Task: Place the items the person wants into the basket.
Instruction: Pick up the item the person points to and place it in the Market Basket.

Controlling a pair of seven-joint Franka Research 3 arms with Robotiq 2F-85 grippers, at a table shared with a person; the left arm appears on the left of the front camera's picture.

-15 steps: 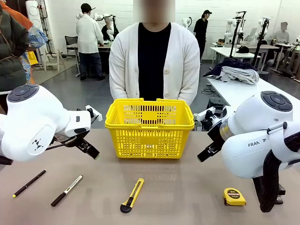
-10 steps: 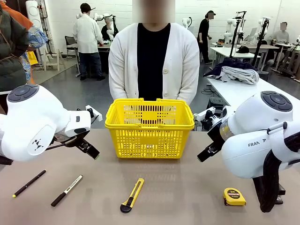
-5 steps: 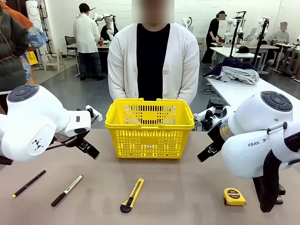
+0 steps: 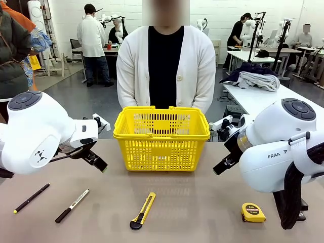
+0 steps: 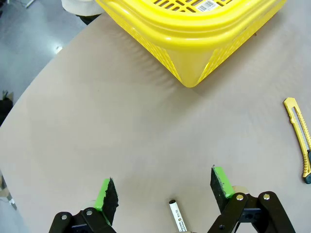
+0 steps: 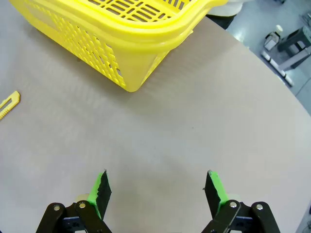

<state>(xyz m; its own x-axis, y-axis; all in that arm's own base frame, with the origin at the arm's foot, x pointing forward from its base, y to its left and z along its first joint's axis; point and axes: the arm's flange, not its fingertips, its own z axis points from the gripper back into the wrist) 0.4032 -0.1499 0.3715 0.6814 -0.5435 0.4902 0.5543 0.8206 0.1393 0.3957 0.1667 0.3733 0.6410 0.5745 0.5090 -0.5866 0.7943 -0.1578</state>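
Observation:
The yellow slotted basket (image 4: pixel 161 136) stands mid-table, in front of the person (image 4: pixel 166 66) in a white cardigan, whose hands stay out of sight behind it. Near the front edge lie a slim black pen (image 4: pixel 31 197), a white-barrelled marker (image 4: pixel 72 205) and a yellow-and-black utility knife (image 4: pixel 143 210). My left gripper (image 4: pixel 98 163) hovers left of the basket; its own view shows it open (image 5: pixel 164 189) above the marker's end (image 5: pixel 177 221), with the basket corner (image 5: pixel 194 43) ahead and the knife (image 5: pixel 301 141) to the right. My right gripper (image 4: pixel 223 164) hangs right of the basket, open (image 6: pixel 158 187) over bare table.
A small yellow tape measure (image 4: pixel 253 212) lies at the front right, close to the right arm's base. The brown table (image 4: pixel 202 202) has free room between the knife and the tape measure. Other people and tables stand far behind.

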